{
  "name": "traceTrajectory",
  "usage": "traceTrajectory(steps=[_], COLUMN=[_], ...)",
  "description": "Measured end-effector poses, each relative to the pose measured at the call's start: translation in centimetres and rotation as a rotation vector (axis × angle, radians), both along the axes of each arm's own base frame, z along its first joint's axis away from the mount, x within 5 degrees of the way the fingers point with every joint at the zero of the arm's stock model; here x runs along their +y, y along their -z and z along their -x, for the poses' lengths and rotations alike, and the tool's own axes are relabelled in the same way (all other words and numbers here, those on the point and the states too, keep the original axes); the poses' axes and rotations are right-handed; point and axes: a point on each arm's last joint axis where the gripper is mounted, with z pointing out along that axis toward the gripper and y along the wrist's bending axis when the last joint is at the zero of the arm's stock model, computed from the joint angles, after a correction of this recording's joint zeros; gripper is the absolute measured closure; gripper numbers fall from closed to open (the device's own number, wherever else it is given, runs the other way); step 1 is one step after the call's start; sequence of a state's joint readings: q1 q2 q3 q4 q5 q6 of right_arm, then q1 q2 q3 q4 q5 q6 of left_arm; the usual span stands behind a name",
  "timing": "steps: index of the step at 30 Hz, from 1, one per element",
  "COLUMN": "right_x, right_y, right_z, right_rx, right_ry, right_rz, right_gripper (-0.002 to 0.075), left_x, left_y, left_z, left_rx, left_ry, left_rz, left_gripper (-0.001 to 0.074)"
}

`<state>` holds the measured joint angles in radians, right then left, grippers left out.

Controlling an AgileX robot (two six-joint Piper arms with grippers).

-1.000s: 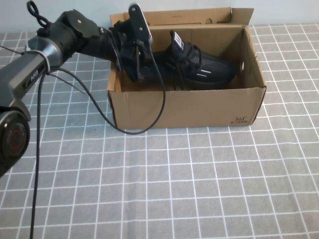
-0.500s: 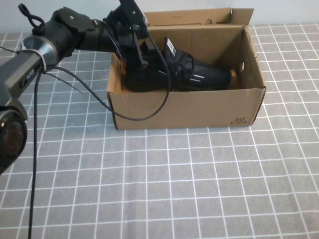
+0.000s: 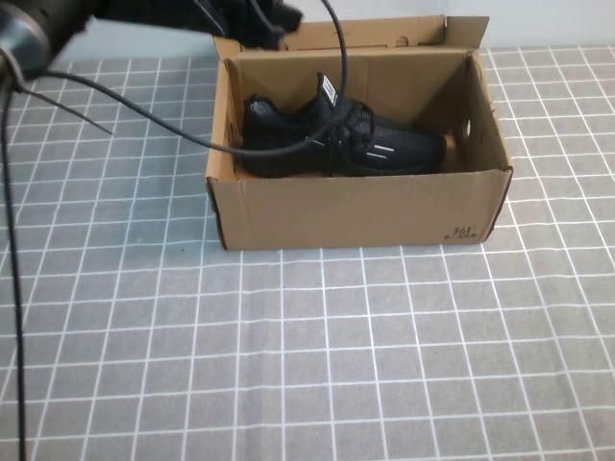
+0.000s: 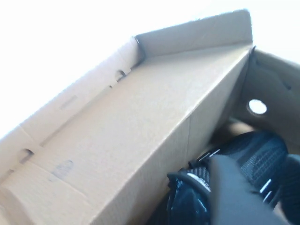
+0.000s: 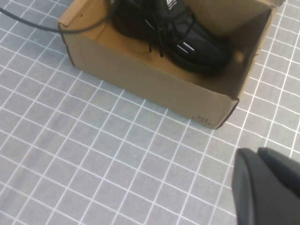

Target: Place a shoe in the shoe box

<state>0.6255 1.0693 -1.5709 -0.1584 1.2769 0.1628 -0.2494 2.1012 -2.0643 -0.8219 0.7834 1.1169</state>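
- Brown cardboard, the box (image 3: 360,206) stands open at the far middle of the table (image 3: 288,365), its long sides running left to right and a flap standing up along its far edge.
- The shoe (image 3: 336,144) lies inside the box on its sole, long axis left to right along the box's length.
- Its toe points right, toward the right end wall with the small hole; its heel is at the left end, close to the left wall.
- The white tongue tag stands up near the shoe's middle, and the thin white stripes show on the side facing near.
- Nothing grips the shoe; it rests free on the box floor.
- The left gripper (image 3: 252,21) is raised at the far left corner of the box, above the rim and clear of the shoe; only a dark part of it shows in the high view.
- The left claw is partly open, though whether it is closing I cannot tell; the left wrist view shows one dark blurred finger (image 4: 234,197) in front of the shoe, with nothing seen held.
- A black cable (image 3: 192,134) hangs from the left arm across the box's left wall and over the shoe's heel.
- The right gripper (image 5: 267,187) is out of the high view; in its wrist view it hangs above the table, near and to the right of the box, closed and empty.
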Motion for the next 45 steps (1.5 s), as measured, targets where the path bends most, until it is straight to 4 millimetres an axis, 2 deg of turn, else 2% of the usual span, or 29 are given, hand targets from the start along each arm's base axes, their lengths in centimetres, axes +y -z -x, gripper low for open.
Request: traceTrajectory(steps=[3, 6, 10, 16, 19, 24, 29, 31, 35, 39, 43, 45], right_x=[-0.1, -0.6, -1.8, -4.5, -6.0, -7.9, -9.7, -10.2, -10.5, -10.2, -8.9, -8.1], right_y=[0.0, 0.0, 0.2, 0.7, 1.5, 3.4, 6.2, 7.5, 9.2, 10.9, 12.8, 13.7], right_z=[0.1, 0.8, 2.6, 6.9, 9.0, 12.1, 14.7, 15.5, 16.1, 15.8, 14.2, 13.2], right_rx=[-0.005, -0.014, -0.032, -0.062, -0.08, -0.102, -0.123, -0.132, -0.217, -0.325, -0.439, -0.486], right_ry=[-0.005, -0.005, -0.006, -0.013, 0.0, -0.012, -0.023, -0.026, -0.039, -0.057, -0.072, -0.078], right_rz=[0.004, -0.002, -0.018, -0.121, -0.163, -0.217, -0.245, -0.255, -0.322, -0.412, -0.512, -0.565], right_gripper=[0.0742, 0.0742, 0.0742, 0.0742, 0.0742, 0.0742, 0.0742, 0.0742, 0.0742, 0.0742, 0.0742, 0.0742], left_x=[0.5, 0.9, 1.4, 2.9, 4.0, 5.6, 7.2, 8.0, 10.0, 11.6, 12.9, 13.5], left_y=[-2.7, -5.0, -8.3, -13.3, -14.9, -16.3, -15.3, -13.8, -11.4, -7.6, -2.6, -0.8], left_z=[1.4, 2.8, 4.8, 8.7, 10.9, 14.8, 19.6, 21.5, 27.0, 31.9, 36.0, 37.8], left_rx=[-0.04, -0.071, -0.118, -0.128, -0.101, -0.085, -0.103, -0.12, -0.225, -0.287, -0.317, -0.356], left_ry=[-0.009, -0.013, -0.018, -0.109, -0.14, -0.181, -0.276, -0.319, -0.399, -0.454, -0.496, -0.511], left_rz=[-0.016, -0.011, 0.021, 0.101, 0.077, 0.03, 0.103, 0.128, 0.186, 0.235, 0.278, 0.304], left_gripper=[0.0656, 0.0713, 0.073, 0.0734, 0.0735, 0.0735, 0.0736, 0.0736, 0.0736, 0.0736, 0.0736, 0.0736])
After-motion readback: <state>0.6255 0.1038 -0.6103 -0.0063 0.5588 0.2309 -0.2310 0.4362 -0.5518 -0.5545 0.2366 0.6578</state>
